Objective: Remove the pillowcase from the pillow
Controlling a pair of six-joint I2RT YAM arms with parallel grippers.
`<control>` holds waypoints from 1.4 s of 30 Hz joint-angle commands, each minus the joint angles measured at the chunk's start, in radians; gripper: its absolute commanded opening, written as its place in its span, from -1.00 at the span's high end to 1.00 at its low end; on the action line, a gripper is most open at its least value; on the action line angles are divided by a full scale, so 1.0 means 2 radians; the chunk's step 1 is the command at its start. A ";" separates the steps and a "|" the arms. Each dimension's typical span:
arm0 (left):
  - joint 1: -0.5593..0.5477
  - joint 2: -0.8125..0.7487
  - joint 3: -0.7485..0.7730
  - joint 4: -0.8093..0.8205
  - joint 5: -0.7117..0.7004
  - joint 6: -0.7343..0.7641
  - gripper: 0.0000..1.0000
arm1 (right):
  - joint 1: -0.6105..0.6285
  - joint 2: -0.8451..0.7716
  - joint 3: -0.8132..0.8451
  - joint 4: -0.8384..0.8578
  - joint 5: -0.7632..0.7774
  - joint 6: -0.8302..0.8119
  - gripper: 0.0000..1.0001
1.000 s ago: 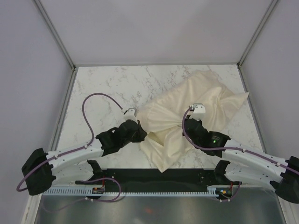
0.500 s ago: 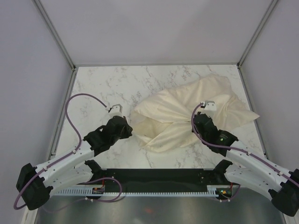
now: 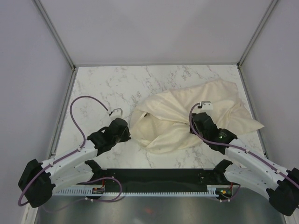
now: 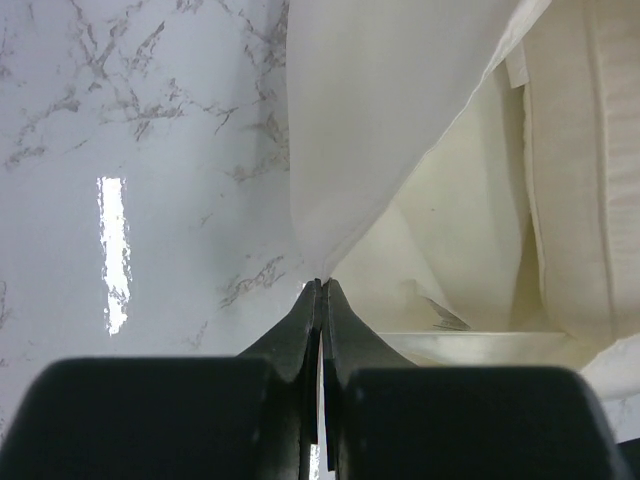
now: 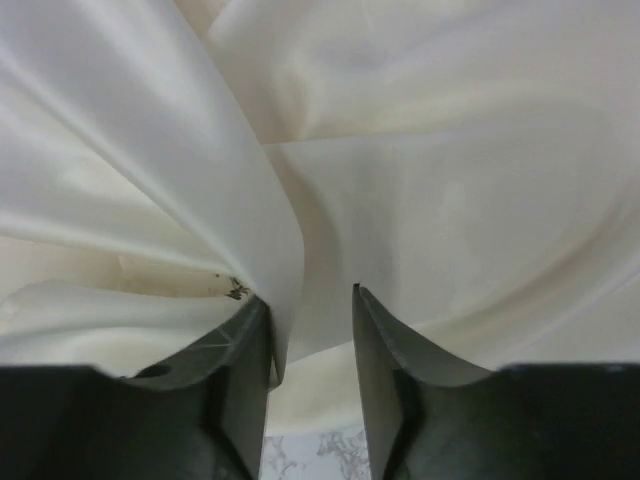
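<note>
Pinches the open edge of the pillowcase (image 3: 168, 121) in the tightly closed left tool (image 4: 320, 290). Holds the right tool (image 5: 310, 297) parted over the cloth, one fold against a finger. Bunched right of centre on the tabletop (image 3: 117, 84), with the pillow (image 4: 575, 180) partly inside.

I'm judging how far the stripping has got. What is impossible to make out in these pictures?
- Left wrist view: the full length of the pillow, cut off by the right edge.
- Top view: how much pillow is inside the pillowcase; the cloth covers it.
- Right wrist view: what lies under the folds ahead of the right gripper; cloth fills the frame.
</note>
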 commanded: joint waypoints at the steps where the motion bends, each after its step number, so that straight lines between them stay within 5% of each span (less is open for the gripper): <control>1: 0.005 0.028 0.027 0.027 0.005 0.025 0.95 | -0.002 -0.016 0.056 -0.003 -0.047 -0.042 -0.06; 4: 0.005 0.045 0.046 0.033 0.013 0.035 0.95 | 0.002 -0.026 0.088 -0.008 -0.086 -0.049 -0.22; 17: 0.005 0.075 0.056 0.063 0.035 0.035 0.95 | 0.188 0.051 0.057 0.060 -0.048 0.046 -0.24; 24: 0.005 0.073 0.055 0.065 0.046 0.035 0.95 | 0.193 0.133 0.030 0.103 -0.012 0.061 -0.23; 28: 0.005 0.072 0.050 0.069 0.052 0.032 0.95 | 0.193 0.165 0.036 0.127 -0.005 0.051 0.20; 29: 0.005 0.071 0.049 0.069 0.052 0.032 0.95 | 0.193 0.169 0.039 0.126 -0.004 0.050 0.50; 32: 0.005 0.068 0.046 0.069 0.049 0.035 0.95 | 0.193 0.170 0.043 0.125 -0.005 0.046 0.92; 42: 0.009 0.099 0.074 0.080 0.040 0.055 0.95 | 0.220 0.073 0.018 0.055 -0.025 0.082 1.00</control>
